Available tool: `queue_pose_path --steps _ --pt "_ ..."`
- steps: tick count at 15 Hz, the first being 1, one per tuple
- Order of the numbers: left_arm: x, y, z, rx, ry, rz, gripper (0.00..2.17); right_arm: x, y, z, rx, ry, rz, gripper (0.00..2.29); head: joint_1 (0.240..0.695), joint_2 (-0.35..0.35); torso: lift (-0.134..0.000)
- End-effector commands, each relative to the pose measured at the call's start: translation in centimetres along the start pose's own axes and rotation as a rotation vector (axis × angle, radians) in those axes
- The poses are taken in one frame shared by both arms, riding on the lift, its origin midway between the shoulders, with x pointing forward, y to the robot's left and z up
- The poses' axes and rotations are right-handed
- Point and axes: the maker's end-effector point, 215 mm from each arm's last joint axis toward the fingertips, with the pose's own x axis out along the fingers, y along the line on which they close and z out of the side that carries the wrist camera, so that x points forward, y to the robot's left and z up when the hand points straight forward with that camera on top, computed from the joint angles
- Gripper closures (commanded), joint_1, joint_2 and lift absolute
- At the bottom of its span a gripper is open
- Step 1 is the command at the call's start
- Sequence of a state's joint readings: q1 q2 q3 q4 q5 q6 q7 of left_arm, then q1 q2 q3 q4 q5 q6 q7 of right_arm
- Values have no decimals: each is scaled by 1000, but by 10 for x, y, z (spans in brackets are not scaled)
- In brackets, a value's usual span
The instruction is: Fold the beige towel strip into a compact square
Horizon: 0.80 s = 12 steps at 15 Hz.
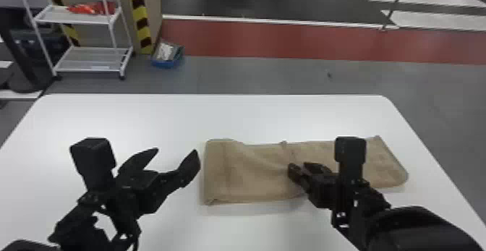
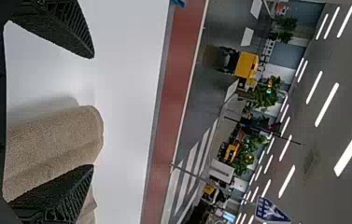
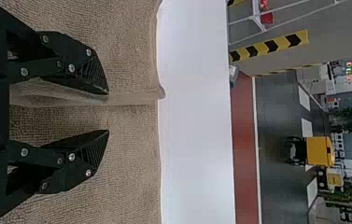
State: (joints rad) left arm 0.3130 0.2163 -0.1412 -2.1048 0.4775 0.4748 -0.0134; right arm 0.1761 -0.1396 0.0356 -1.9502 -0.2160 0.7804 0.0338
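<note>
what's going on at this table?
A two-armed robot is at work on a beige towel, which lies as a long strip on the white table, not yet a compact square. The right gripper is over the middle of the towel, by a ridge running across it, fingers apart. The left gripper is open by the towel's left end. Looks like it's lining up the next fold, but that's a guess.

Towel strip (image 1: 253, 178) toward the right on the table (image 1: 253, 118), rack (image 1: 90, 70) and bin (image 1: 164, 64) behind at left.
</note>
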Motion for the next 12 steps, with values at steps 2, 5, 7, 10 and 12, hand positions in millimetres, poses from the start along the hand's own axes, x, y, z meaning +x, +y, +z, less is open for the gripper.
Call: queue_pose_path --steps 2,5,7,10,12 --pt "-1 -1 2 0 -6 -2 36 0 5 -4 -3 19 8 704 695 -95 -124" --pt "-1 -1 1 -3 -3 -4 36 3 10 -3 -13 36 15 704 695 -92 -124" --pt "-1 -2 1 -3 -6 -7 36 2 19 -2 -16 22 35 704 695 -87 -124" --pt "-1 -2 1 -3 -6 -7 36 -1 21 1 -21 23 35 704 695 -75 -124" --pt "-1 -2 1 -4 -6 -7 36 1 18 -1 -23 42 30 704 695 -74 -124"
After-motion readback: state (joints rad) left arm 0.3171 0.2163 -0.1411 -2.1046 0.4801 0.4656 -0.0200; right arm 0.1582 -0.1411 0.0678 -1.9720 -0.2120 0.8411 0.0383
